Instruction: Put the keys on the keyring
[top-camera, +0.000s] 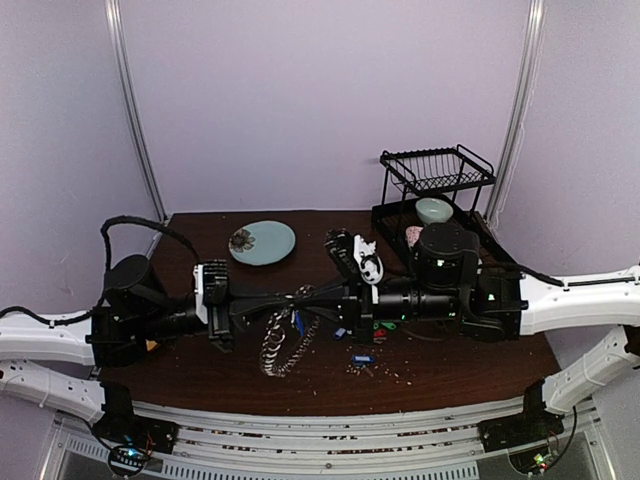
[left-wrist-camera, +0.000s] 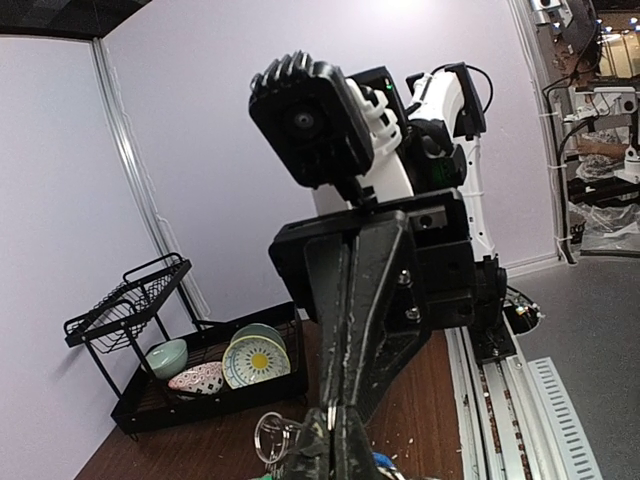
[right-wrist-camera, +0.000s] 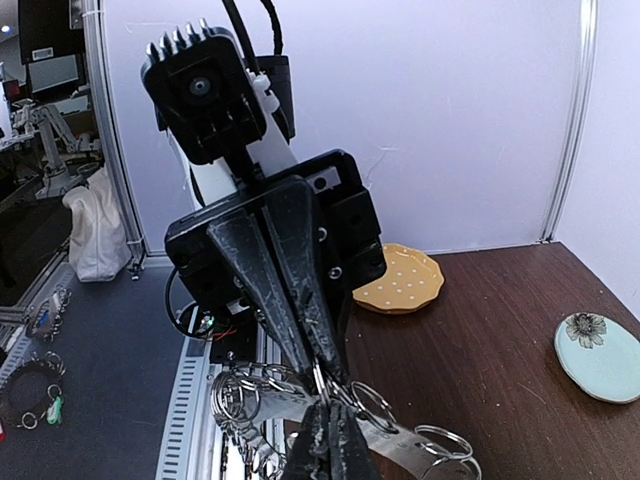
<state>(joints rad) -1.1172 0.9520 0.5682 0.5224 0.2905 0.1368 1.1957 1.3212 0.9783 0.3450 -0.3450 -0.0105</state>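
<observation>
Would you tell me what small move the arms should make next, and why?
Probably ease the right gripper slightly away from the left gripper, parting the keyring: both are shut on it tip to tip, and a blue-tagged key lies loose on the table.

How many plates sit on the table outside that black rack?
2: a teal flowered plate near the back edge, and a yellow dotted plate at the left side by the left arm. More may be hidden.
</observation>
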